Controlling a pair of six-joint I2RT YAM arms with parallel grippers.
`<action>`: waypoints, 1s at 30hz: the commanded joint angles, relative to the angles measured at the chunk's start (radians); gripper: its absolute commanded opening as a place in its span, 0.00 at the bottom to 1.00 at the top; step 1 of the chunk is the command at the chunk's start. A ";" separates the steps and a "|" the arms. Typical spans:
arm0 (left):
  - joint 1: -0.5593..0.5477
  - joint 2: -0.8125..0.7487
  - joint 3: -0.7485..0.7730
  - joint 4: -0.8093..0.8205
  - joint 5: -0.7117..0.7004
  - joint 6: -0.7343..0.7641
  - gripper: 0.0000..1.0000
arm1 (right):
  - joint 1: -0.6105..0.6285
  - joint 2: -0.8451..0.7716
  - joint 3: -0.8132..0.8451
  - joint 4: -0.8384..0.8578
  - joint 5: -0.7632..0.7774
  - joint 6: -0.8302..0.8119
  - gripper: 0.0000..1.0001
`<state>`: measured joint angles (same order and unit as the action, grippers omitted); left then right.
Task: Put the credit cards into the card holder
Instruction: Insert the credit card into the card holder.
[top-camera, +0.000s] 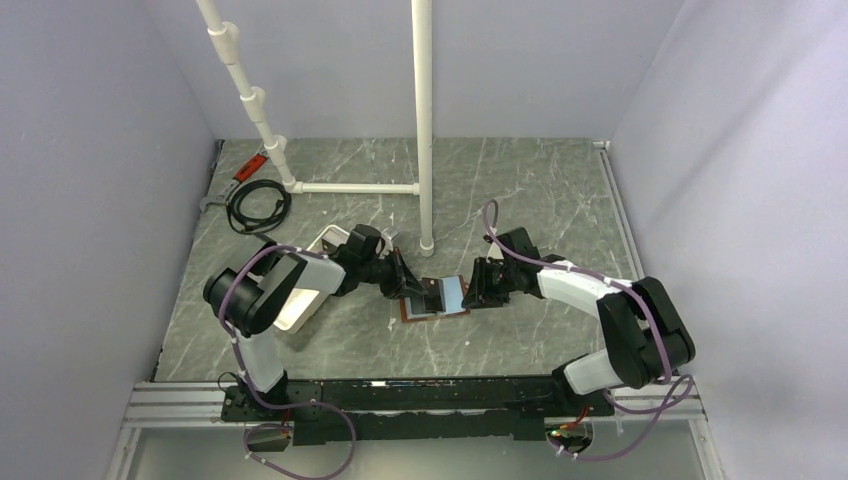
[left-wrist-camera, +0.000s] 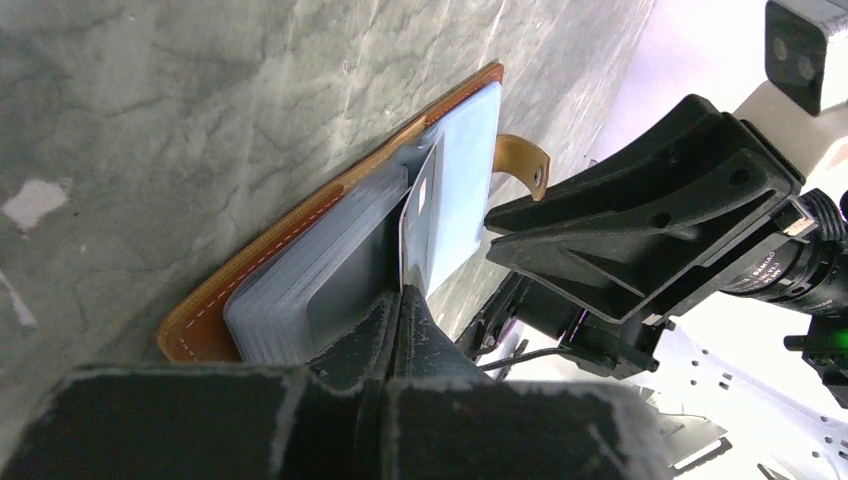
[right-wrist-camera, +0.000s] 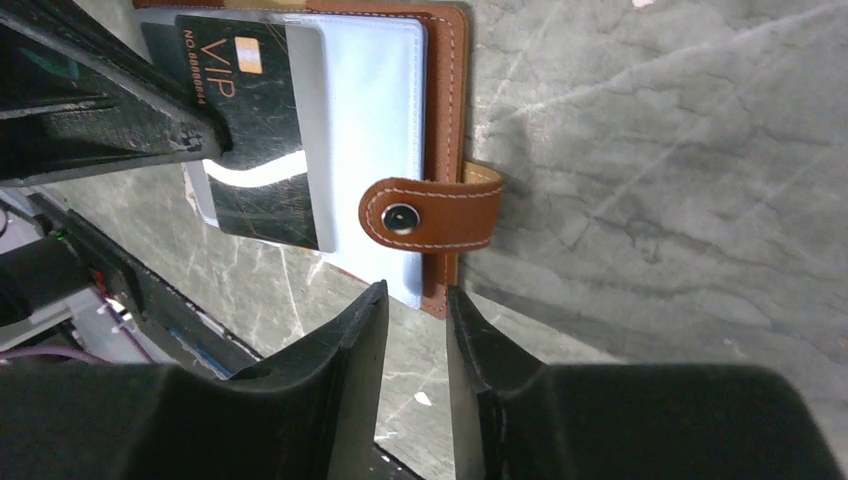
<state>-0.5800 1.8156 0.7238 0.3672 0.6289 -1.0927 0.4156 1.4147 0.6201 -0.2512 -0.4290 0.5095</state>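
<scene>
Pinching with shut jaws of left gripper (left-wrist-camera: 400, 300) a dark VIP credit card (right-wrist-camera: 265, 140) over open card holder (right-wrist-camera: 440, 100) near middle of tabletop (top-camera: 520, 200), long axis front to back, right gripper's jaws half-open, empty, just beside strap (right-wrist-camera: 430, 213).

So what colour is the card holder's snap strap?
The strap is reddish-brown, white-stitched; right wrist view.
</scene>
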 joint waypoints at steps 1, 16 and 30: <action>-0.018 0.029 0.006 0.028 -0.049 0.004 0.00 | -0.002 0.033 0.025 0.113 -0.075 0.024 0.29; -0.082 0.009 0.020 -0.021 -0.179 -0.010 0.19 | -0.003 0.082 -0.034 0.175 -0.091 0.073 0.00; -0.135 -0.062 0.145 -0.422 -0.297 0.115 0.64 | -0.003 0.087 -0.032 0.156 -0.076 0.050 0.00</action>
<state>-0.6849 1.7603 0.8352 0.1768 0.4519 -1.0580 0.4137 1.4994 0.5926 -0.1040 -0.5087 0.5724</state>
